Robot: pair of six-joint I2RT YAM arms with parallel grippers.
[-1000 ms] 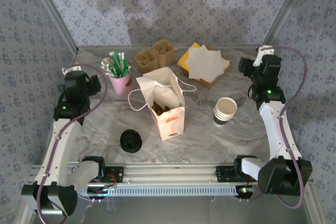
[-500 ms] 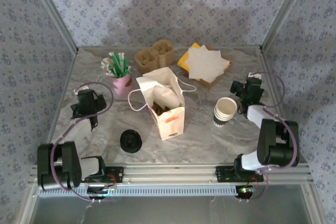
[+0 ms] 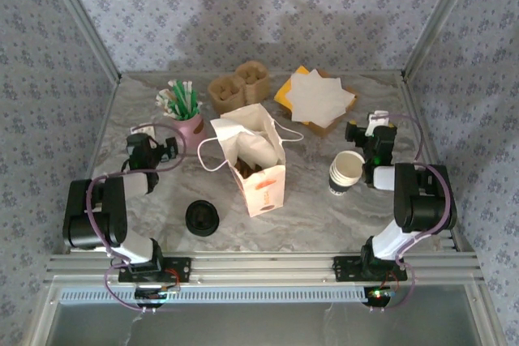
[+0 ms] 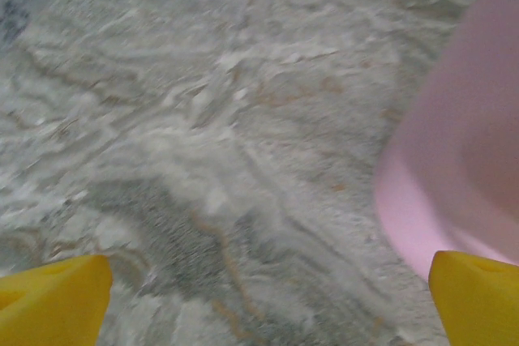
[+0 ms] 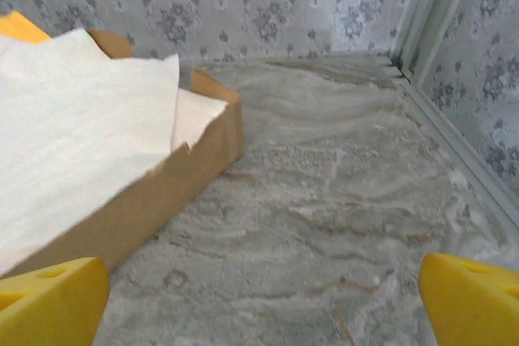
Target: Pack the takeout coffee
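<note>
Now, up front the stack of black lids sits on the worktop; behind it the paper bag stands upright, and a dark shape in its mouth may be the takeout coffee, I cannot tell. Left claw and right claw gape wide, empty; any move should steer clear of the bag, lest it tip.
</note>
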